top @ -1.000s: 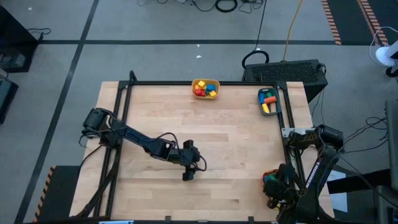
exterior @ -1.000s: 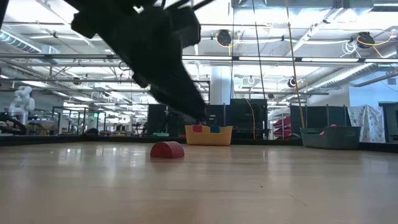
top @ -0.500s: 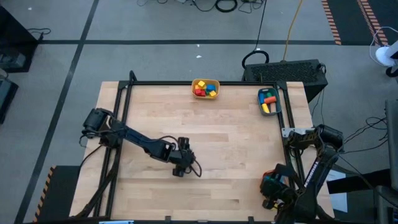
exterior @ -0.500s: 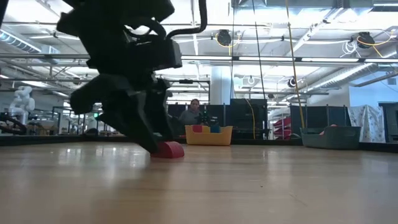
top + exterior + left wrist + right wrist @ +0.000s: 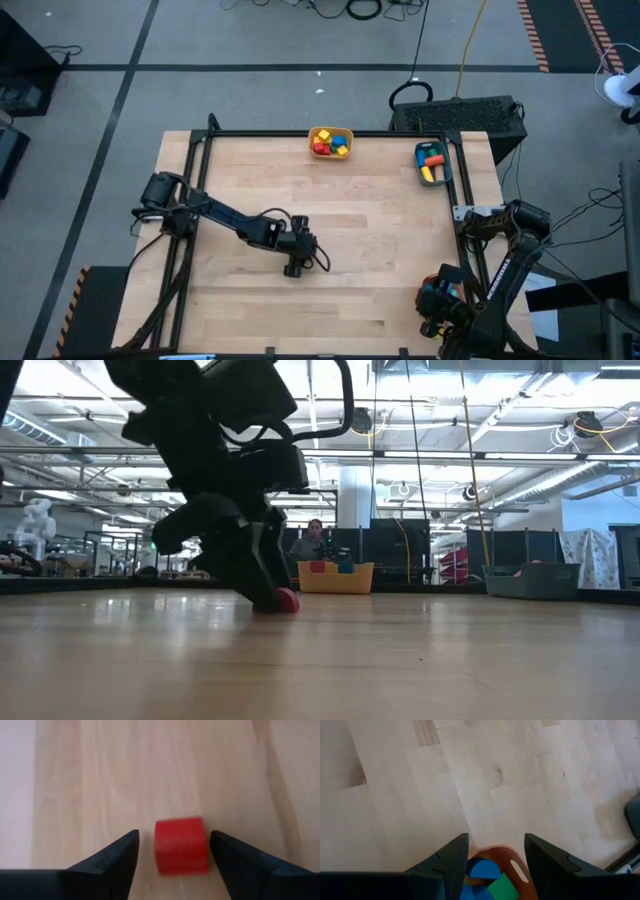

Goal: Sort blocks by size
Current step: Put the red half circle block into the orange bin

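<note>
A red block with a rounded top (image 5: pixel 181 845) lies on the wooden table (image 5: pixel 380 240), left of the middle and toward the near edge. It also shows in the low view (image 5: pixel 289 600), half hidden. My left gripper (image 5: pixel 173 835) (image 5: pixel 292 268) is down at the table, open, with one finger on each side of the block and a gap on both sides. My right gripper (image 5: pixel 496 840) (image 5: pixel 437 300) is open and empty. It hovers at the table's near right corner above an orange bin (image 5: pixel 517 862) holding blue (image 5: pixel 484 868) and green (image 5: pixel 502 887) blocks.
A yellow bin (image 5: pixel 331 142) with several coloured blocks stands at the middle of the far edge, and a grey-teal bin (image 5: pixel 432 162) with blocks stands at the far right. A dark frame (image 5: pixel 300 133) rims the table. A person (image 5: pixel 314 540) stands in the room behind.
My left gripper has come down from above the table to the red block and now has its fingers on either side of it. The block has stayed where it was.
</note>
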`<act>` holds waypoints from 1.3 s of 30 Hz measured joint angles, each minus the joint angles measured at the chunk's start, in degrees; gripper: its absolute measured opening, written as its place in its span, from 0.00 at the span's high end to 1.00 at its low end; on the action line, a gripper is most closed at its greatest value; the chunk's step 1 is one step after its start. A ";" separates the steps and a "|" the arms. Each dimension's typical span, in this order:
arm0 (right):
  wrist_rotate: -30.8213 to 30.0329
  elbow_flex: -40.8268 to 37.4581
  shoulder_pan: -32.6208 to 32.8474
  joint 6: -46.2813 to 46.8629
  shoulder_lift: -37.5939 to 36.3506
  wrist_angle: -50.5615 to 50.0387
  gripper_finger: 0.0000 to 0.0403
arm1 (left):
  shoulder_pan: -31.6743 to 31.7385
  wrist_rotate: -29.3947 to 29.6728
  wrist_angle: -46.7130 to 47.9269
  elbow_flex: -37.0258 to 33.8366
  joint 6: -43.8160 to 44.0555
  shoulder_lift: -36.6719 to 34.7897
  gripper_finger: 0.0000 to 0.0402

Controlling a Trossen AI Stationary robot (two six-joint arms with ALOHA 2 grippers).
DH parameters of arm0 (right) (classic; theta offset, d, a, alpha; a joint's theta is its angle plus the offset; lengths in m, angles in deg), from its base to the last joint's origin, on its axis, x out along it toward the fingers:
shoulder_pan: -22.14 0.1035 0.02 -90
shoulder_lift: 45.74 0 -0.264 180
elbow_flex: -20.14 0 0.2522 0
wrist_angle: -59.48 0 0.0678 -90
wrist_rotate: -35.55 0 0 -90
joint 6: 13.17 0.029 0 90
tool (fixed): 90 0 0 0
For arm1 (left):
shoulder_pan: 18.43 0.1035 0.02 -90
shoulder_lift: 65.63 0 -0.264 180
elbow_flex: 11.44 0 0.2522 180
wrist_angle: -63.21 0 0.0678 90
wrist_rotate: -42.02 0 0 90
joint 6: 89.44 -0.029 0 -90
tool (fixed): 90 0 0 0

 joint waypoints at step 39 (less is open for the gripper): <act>-16.01 -0.01 -10.73 -51.32 0.00 28.31 0.56 | 3.20 -21.92 -24.13 1.77 6.38 0.84 0.63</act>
